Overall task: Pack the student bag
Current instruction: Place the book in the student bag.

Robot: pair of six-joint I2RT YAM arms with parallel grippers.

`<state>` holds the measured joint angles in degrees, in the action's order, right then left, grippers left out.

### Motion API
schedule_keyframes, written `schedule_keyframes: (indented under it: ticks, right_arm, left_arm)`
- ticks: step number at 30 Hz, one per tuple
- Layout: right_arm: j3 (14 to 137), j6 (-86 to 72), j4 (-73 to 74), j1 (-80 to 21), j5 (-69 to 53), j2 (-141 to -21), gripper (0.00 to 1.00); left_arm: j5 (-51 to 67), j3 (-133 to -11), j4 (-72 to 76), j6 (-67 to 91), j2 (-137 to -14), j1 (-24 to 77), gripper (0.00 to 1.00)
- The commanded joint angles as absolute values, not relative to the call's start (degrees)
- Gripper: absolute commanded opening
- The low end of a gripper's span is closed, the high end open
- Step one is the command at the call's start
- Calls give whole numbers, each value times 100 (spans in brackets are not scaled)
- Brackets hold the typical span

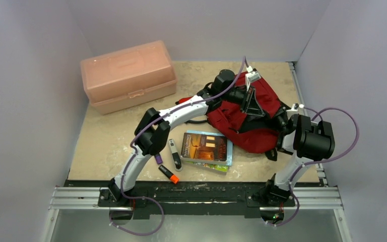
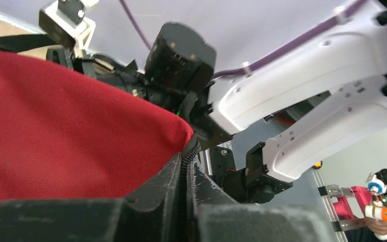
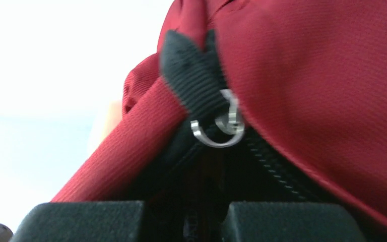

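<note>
The student bag (image 1: 234, 121), a dark red backpack with black zipper lines, lies at the middle right of the table. My left gripper (image 1: 253, 104) reaches over its top. In the left wrist view the left gripper (image 2: 187, 162) is shut on the bag's (image 2: 55, 126) black zipper edge (image 2: 185, 166). My right gripper (image 1: 282, 120) is at the bag's right side. In the right wrist view the right gripper (image 3: 186, 214) is closed on dark zipper cloth of the bag (image 3: 322, 75), just below a silver zipper pull ring (image 3: 220, 132).
A pale pink plastic box (image 1: 128, 75) with a lid stands at the back left. A stack of books (image 1: 205, 146) lies in front of the bag. A black and white stapler (image 1: 174, 154), an orange-capped marker (image 1: 168, 173) and a small purple item (image 1: 158, 158) lie beside it.
</note>
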<state>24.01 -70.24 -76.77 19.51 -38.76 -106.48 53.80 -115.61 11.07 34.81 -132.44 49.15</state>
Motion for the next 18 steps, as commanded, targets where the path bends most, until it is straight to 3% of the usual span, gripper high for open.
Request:
schedule_keyframes:
  ticks: [1,3,7,11,14,18]
  right_arm:
    - [2883,-5697,-6446,1927,-4508,-10063,4]
    - [3068,-5569,-6180,1965,-4681,-10118,7]
    - [3242,-5705,-6241,2010,-4862,-10300,6]
    - [3302,-5829,-6382,2021,-5001,-10413,6]
    - [3327,-5853,-6373,2027,-5044,-10424,6]
    - [3382,-5821,-6276,2024,-5062,-10449,6]
  left_arm:
    - [4807,-11687,515,3184,-12948,4900,16]
    - [4471,-11649,-46,2965,-12691,4866,39]
    - [3829,-11347,-793,2533,-12140,4655,57]
    - [3387,-10901,-966,2489,-11665,4277,83]
    - [2866,-10605,-1134,2603,-11451,3876,85]
    - [1267,-10531,-1636,3222,-11528,3495,81]
